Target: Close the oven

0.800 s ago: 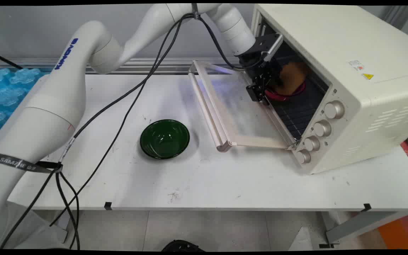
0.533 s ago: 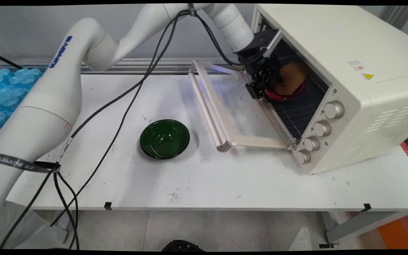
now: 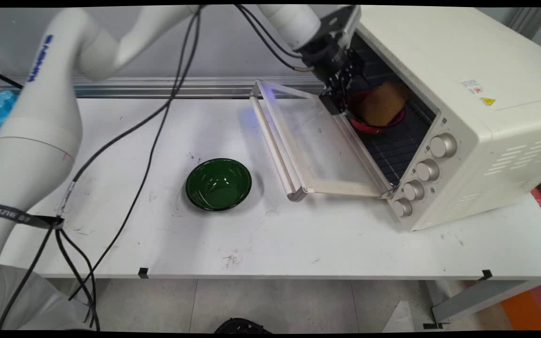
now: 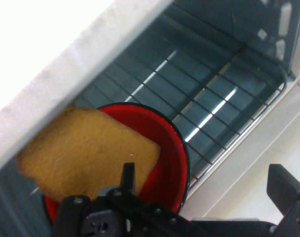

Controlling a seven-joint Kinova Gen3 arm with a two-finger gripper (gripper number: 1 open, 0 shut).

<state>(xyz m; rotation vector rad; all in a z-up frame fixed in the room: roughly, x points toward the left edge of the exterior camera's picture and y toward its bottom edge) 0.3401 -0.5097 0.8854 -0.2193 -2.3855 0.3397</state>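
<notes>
Toast (image 3: 383, 103) in red bowl (image 3: 374, 126) fronts open claw (image 3: 341, 101); green bowl (image 3: 218, 183) apart.

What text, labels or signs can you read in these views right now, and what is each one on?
"SAMZHE", partly legible, white letters on the black strap binding the black cables to the arm.
Blue brand lettering on the white arm link: seen at an angle, not readable here.
Yellow warning triangle sticker on the cream toaster oven: symbol too small to read.
Small white sticker with red mark on the oven: too small to read.
Hand view: no text.
</notes>
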